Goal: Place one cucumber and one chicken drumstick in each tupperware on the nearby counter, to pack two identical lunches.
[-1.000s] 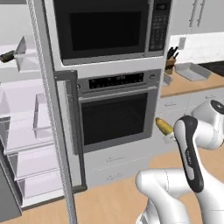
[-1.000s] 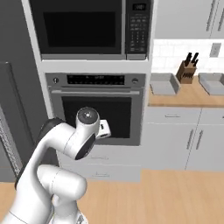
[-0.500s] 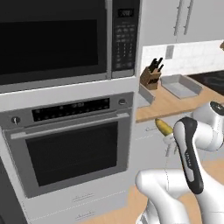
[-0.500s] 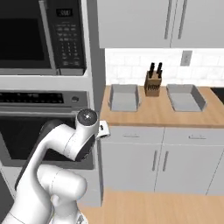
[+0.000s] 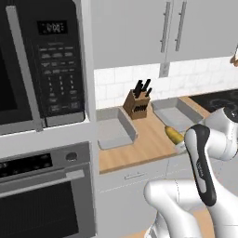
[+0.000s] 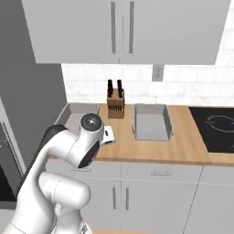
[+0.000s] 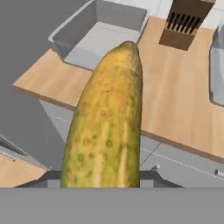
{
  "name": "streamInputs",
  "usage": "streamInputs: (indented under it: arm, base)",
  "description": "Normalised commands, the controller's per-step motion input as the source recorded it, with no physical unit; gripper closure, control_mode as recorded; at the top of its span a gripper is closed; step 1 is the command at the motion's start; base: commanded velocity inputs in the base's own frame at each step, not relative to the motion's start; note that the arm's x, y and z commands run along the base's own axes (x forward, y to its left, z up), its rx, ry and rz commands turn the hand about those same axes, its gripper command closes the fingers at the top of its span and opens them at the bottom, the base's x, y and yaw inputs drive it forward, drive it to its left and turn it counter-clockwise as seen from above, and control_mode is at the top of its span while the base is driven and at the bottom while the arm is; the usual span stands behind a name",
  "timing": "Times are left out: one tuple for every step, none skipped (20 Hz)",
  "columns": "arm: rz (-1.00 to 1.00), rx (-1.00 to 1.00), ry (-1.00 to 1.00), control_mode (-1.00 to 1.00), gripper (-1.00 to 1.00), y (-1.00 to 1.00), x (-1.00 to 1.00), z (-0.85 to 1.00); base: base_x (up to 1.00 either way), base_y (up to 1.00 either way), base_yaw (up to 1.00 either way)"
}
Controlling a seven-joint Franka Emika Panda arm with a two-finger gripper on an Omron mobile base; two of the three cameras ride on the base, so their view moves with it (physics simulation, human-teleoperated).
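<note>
Holding a yellow-green cucumber (image 7: 107, 122), the fingers are closed on its near end, which sits low in the hand view. That view shows the cucumber big and close, with its long side running away from the hand and its rounded tip pointing toward the left tupperware (image 7: 103, 33) on the wooden surface (image 7: 175, 87). The cucumber is up in the air, in front of the surface's near edge and above the white cabinet fronts. In the left base view just a small bit of the cucumber (image 5: 173, 135) peeks out from behind the white arm, just below the right grey tub. The right base view shows both tubs well: the left tupperware (image 6: 73, 122) partly behind the arm and the right tupperware (image 6: 152, 121) in full. A knife block (image 6: 115, 105) stands between them near the tiled wall, and a black stove top (image 6: 215, 129) lies further right.
</note>
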Motion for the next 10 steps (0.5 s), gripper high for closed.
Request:
streamInputs:
  arm:
    - [0.0,0.0,0.0,1.0,1.0,0.0,0.0,0.0]
    - [0.0,0.0,0.0,1.0,1.0,0.0,0.0,0.0]
    - [0.0,0.0,0.0,1.0,1.0,0.0,0.0,0.0]
    - [0.0,0.0,0.0,1.0,1.0,0.0,0.0,0.0]
    - [0.0,0.0,0.0,1.0,1.0,0.0,0.0,0.0]
    - [0.0,0.0,0.0,1.0,1.0,0.0,0.0,0.0]
    - [0.0,0.0,0.0,1.0,1.0,0.0,0.0,0.0]
    - [0.0,0.0,0.0,1.0,1.0,0.0,0.0,0.0]
    - [0.09,0.04,0.0,-1.0,1.0,-0.34,0.94,-0.29]
    - [0.06,0.01,0.0,-1.0,1.0,-0.22,0.93,-0.4]
  base:
    - [1.0,-1.0,0.11]
    - [1.0,-0.99,0.13]
    - [1.0,-0.93,0.13]
    - [1.0,-0.85,0.14]
    - [1.0,-0.81,0.15]
    - [1.0,-0.71,0.15]
    - [1.0,-0.61,0.15]
    - [0.99,-0.49,0.14]
    - [0.0,0.0,0.0]
    - [0.0,0.0,0.0]
